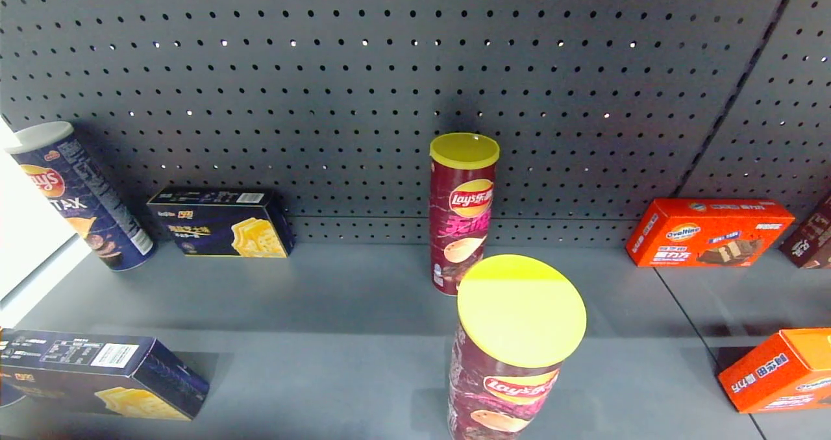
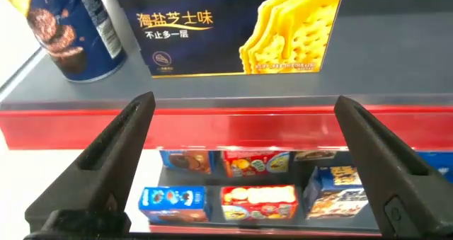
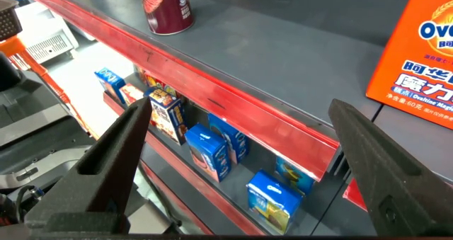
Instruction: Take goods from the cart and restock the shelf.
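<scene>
Shop, likely: pegboard, shelf, snack cans, boxes, stocked tiers below.

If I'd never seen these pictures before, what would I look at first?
Your eye would likely land first on the near chip can, dark red with a big bright yellow lid, standing at the front middle of the shelf. Behind it, by the pegboard wall, stands the far chip can, just like it. After that, the orange box at the back right pops out against the grey.
</scene>
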You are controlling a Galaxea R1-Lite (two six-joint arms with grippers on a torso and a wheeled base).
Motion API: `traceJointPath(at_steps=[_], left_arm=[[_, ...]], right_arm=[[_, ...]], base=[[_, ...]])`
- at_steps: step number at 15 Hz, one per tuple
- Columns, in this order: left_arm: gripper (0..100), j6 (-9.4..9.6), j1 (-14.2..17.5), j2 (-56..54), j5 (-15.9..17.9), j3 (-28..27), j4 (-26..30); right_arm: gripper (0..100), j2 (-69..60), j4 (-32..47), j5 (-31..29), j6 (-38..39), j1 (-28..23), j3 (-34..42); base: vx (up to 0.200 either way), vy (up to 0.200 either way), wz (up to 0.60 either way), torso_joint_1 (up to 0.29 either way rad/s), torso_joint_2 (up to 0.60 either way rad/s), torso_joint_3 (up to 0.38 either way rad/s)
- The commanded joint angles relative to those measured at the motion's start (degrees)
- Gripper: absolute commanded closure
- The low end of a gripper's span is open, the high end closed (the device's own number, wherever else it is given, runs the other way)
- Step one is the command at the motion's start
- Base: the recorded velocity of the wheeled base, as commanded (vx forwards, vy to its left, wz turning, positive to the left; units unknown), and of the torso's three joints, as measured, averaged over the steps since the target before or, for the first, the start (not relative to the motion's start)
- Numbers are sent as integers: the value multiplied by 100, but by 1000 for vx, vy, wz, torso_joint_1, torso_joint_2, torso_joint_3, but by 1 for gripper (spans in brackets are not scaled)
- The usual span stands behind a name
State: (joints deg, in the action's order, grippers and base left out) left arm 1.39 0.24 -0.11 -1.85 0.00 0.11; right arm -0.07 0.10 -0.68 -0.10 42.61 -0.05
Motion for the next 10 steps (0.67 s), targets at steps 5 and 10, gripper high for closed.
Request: traceJointPath(at_steps=[5,10], left_arm=[[0,-130,2,11,-8,0,-11],[0,-139,2,11,-17,0,-11]], right_arm=[[0,7,8,7,-8,327,-4],[0,420,-159,-72,-228,389,-944]], base=[[0,0,0,0,0,0],[0,0,0,0,0,0]])
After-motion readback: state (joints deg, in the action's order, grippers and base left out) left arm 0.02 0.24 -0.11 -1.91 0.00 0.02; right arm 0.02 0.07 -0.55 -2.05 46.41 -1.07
